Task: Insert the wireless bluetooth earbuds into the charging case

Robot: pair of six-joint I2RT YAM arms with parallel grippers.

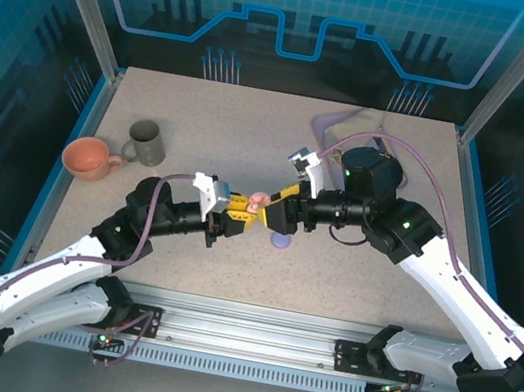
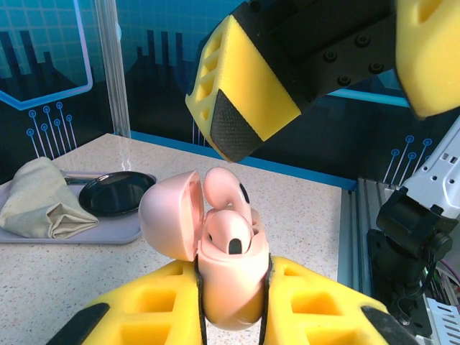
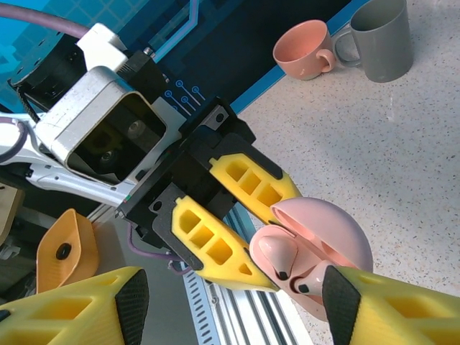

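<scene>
A pale pink charging case (image 2: 228, 280) with its lid (image 2: 169, 215) swung open is held above the table, and my left gripper (image 2: 231, 305) is shut on its body. One pink earbud (image 2: 230, 233) sits low in its slot. The other earbud (image 2: 224, 188) stands higher, tilted, with its stem in the case. My right gripper (image 3: 237, 305) is open and hovers over the case mouth, and one of its fingertips (image 3: 345, 302) is right beside the raised earbud (image 3: 305, 284). From above, both grippers meet at the pink case (image 1: 257, 201) over the table's middle.
A lavender round case (image 1: 280, 243) lies on the table just below the grippers. A salmon mug (image 1: 91, 158) and a grey mug (image 1: 147, 142) stand at the left. At the back right a tray (image 2: 108, 231) carries a black dish (image 2: 115, 192) and a folded cloth (image 2: 43, 205).
</scene>
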